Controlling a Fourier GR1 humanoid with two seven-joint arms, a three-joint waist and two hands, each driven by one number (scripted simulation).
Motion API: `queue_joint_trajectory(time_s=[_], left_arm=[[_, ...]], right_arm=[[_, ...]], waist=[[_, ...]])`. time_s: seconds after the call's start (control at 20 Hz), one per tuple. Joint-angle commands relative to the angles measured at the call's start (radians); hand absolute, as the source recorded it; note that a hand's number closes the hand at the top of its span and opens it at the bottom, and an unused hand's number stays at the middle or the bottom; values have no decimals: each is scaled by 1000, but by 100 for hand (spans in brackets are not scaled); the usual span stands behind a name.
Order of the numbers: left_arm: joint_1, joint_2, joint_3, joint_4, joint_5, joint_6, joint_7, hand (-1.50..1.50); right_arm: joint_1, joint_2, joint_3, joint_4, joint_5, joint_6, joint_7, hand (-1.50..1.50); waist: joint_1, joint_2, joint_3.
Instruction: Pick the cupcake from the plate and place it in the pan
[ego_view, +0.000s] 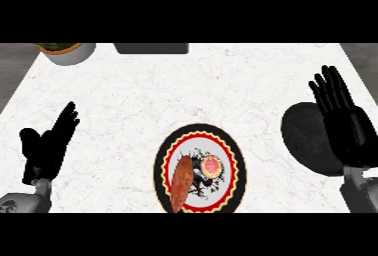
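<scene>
- Head view: the plate (164, 150), black-rimmed with a red and yellow band, is the landmark, lying on the marble counter (184, 85) near its close edge.
- The cupcake (212, 166) sits on the plate's inner white area, towards its right side, pink top facing up; nothing touches it.
- Just left of the cupcake, also on the plate, lies a long brown item (180, 184), perhaps a bread roll; I cannot tell which.
- The dark pan (306, 135) lies right of the plate, apart from it, partly hidden by the right hand (343, 120).
- The right hand is spread wide, fingers straight and pointing away, holding nothing, over the pan's right part.
- The left hand (48, 142) is well left of the plate, open with fingers up, empty, resting.
- Beyond the plate, at the counter's far edge, stand a grey bowl-like pot (68, 51) and a dark block (151, 48).
- Risks, as I judge them: fingers closing on the cupcake could catch the brown item beside it and drag it along, or nudge the plate; a grasp from above may crush the soft top; coming back, the hand may clip the pan's rim and shift it.
</scene>
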Motion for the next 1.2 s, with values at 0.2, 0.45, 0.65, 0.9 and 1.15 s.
queue_joint_trajectory(time_s=[0.2,0.45,0.65,0.9,1.15], left_arm=[[-138,1,-110,-89,-67,-85,-18,0],[-170,-24,-143,-77,-50,-133,-3,0],[-66,-42,-157,-155,-82,-110,0,0],[-118,-49,-116,-103,-81,-114,35,0],[-56,-37,-126,-195,-78,-129,42,0]], right_arm=[[-222,8,248,221,100,151,233,-150],[-265,-9,440,344,534,-2,208,150],[-268,159,392,571,518,-19,50,-150],[-352,43,478,436,568,225,269,-150],[-486,53,556,447,672,340,455,-150]], waist=[[95,47,0],[62,39,1],[26,25,3],[5,20,0],[20,16,0]])
